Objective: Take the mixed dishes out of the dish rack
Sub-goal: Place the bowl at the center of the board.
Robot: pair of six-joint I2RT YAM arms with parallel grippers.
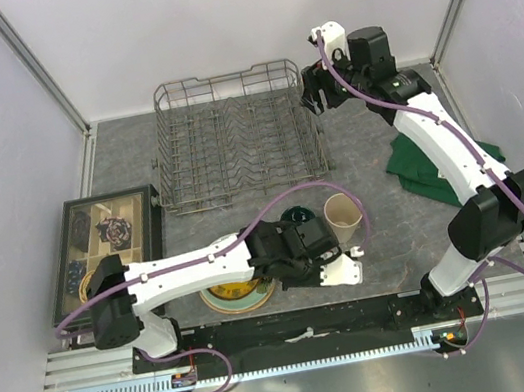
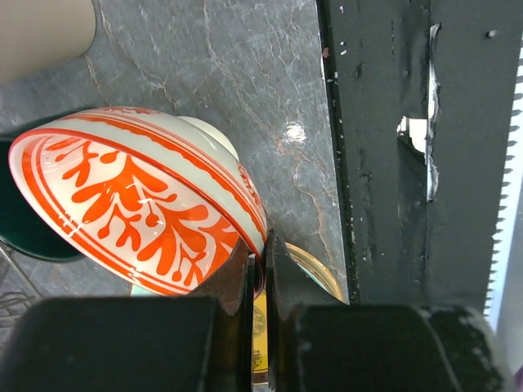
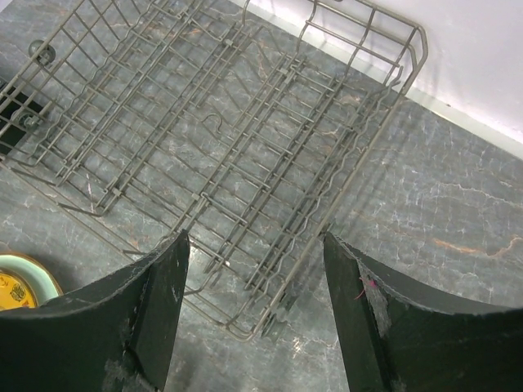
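1. Pinching red-and-white bowl by its rim, left gripper clenched, near-centre beside stacked plates.
2. Right gripper released, over empty dish rack, far side.
3. Risk: thin rim grip; tilted bowl could slip and strike plates.

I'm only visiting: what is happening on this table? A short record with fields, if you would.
Dish rack: no dishes in it
Left hand: shut on the rim of the red-and-white bowl
Right hand: open, empty, by one end of the rack
Already unloaded: beige cup, green mug, stacked plates
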